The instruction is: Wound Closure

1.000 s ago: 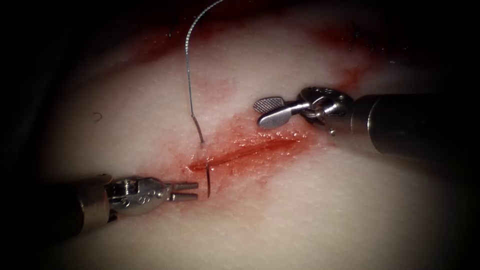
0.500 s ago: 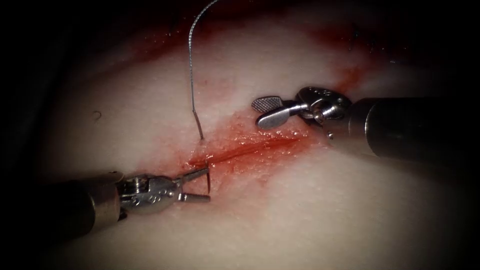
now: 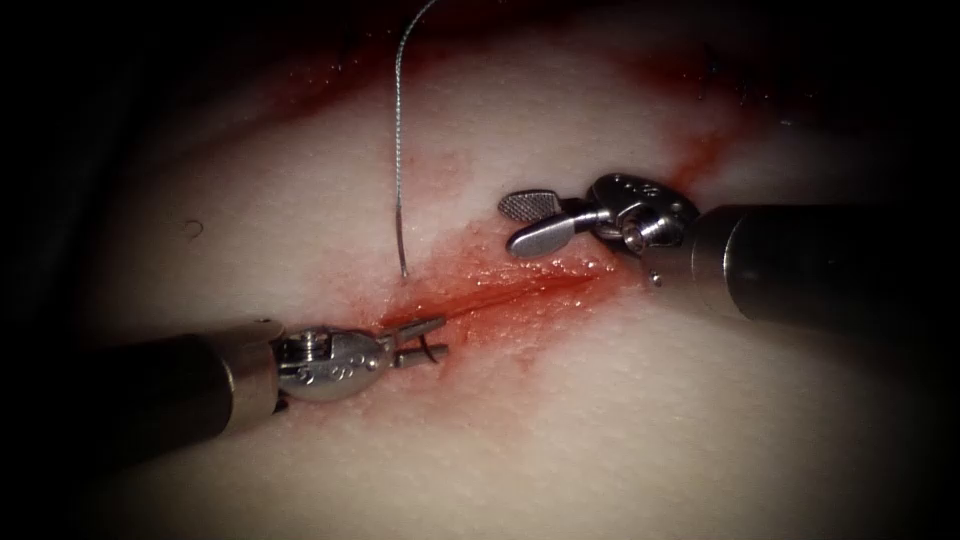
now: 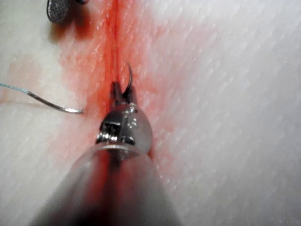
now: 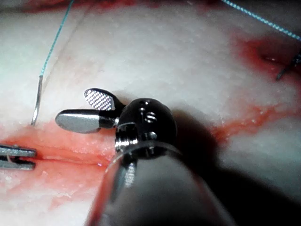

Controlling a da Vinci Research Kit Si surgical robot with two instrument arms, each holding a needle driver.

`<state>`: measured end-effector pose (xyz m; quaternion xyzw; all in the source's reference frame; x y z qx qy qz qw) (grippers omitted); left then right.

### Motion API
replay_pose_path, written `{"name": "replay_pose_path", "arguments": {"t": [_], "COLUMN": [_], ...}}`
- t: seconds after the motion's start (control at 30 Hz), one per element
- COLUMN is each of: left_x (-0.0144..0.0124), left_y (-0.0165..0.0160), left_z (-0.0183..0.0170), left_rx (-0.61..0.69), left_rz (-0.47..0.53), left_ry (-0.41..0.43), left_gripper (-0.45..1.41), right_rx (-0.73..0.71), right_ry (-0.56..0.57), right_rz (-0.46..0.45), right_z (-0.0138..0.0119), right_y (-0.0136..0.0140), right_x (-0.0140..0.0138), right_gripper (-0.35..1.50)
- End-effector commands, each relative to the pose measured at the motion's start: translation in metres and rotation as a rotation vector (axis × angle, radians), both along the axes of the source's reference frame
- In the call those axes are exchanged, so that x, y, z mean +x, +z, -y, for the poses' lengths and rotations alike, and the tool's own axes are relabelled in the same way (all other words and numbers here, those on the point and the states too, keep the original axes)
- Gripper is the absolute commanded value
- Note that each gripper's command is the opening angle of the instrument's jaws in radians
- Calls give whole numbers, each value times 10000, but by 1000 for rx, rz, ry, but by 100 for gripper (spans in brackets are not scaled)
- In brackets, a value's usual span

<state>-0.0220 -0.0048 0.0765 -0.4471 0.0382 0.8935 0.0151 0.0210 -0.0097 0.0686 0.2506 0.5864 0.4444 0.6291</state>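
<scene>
The curved needle [image 3: 399,245] is in the tissue [image 3: 620,420] at the left end of the cut [image 3: 500,292]. Its tail stands out on the cut's far side, and the thread [image 3: 395,120] trails up from it. On the cut's near side, my left tool [image 3: 432,337] is open around the needle near its tip. In the left wrist view the tip [image 4: 128,77] curves out beside the left tool [image 4: 120,92], with the tail [image 4: 56,106] lying apart. My right tool [image 3: 510,224] hangs open over the cut, holding nothing, as the right wrist view [image 5: 74,107] confirms.
Red fluid [image 3: 470,270] stains the tissue along the cut and toward the far right. Dark thread ends [image 3: 720,70] of an earlier stitch [image 5: 287,70] sit at the far right. The right tool's shaft [image 3: 820,255] lies across the right side.
The left tool moved right and up to the needle's tip; its jaws spread, then narrowed around it. The needle's tail shifted slightly. The right tool drifted a little left.
</scene>
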Motion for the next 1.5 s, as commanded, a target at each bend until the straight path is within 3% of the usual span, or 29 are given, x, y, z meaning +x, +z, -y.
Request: {"name": "replay_pose_path", "arguments": {"t": [0.03,0.07,0.13,0.23,0.3,0.33,0.43,0.53,0.7,0.77,0.9,1.13,1.17,1.2,1.37,1.5], "left_x": [-5,-4,-4,-7,-14,-16,-19,-22,-20,-18,-15,-14,-14,-14,-11,-6], "left_y": [3,1,-6,-20,-37,-43,-53,-73,-87,-93,-107,-136,-145,-145,-168,-193], "left_z": [4,5,8,13,17,18,19,21,25,27,30,29,25,25,-4,-43], "left_rx": [3,0,40,107,204,250,314,500,661,712,810,872,844,844,561,358], "left_rz": [9,9,36,71,124,148,185,260,324,347,383,442,441,441,409,389], "left_ry": [-4,-1,0,-8,-12,-19,-24,-66,-69,-66,-62,-34,-41,-41,-50,-86], "left_gripper": [-45,-45,-45,-45,-45,-45,-45,-45,-45,-45,-45,-45,-45,-45,-45,-45], "right_rx": [-52,-97,-147,-182,-234,-244,-247,-248,-247,-242,-235,-232,-232,-232,-220,-204], "right_ry": [7,10,23,38,-21,-50,-59,-61,-65,-72,-81,-122,-136,-136,-196,-214], "right_rz": [25,43,72,98,74,54,36,27,23,32,30,-1,-9,-9,29,45], "right_z": [4,5,6,4,0,-1,0,5,11,12,10,11,12,12,13,9], "right_y": [7,7,6,5,3,2,2,0,-4,-5,-10,-12,-13,-13,-14,-21], "right_x": [6,5,3,0,0,1,1,2,5,6,7,7,8,8,8,3], "right_gripper": [56,16,-35,-35,-33,-16,-21,-18,-21,-11,26,56,71,71,105,105]}}
